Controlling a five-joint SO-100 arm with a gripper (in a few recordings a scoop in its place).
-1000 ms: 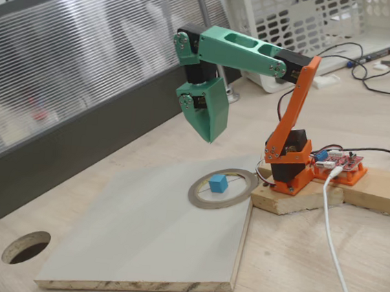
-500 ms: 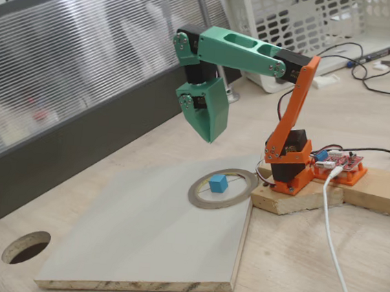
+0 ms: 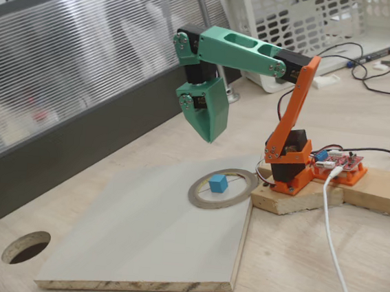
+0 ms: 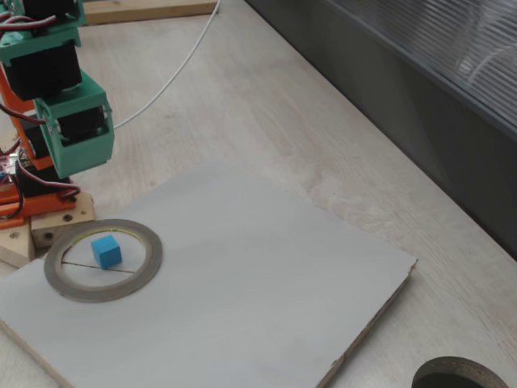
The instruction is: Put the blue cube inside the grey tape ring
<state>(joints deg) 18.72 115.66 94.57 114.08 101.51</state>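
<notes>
Blue cube [image 3: 218, 183] flat on the pale board [image 3: 144, 238], inside the grey tape ring [image 3: 200, 195], clear of its inner edge in both fixed views. Green gripper [image 3: 209, 138] raised well above, tip pointing down, up and to the left of the ring in a fixed view, touching nothing. Fingers seemingly pressed together into 1 wedge, holding nothing

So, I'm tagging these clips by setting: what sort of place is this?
Probably a hobby or lab workbench: a wooden desk with a cable hole, a red circuit board wired beside the arm's base, and pens and a white plastic basket behind.
</notes>
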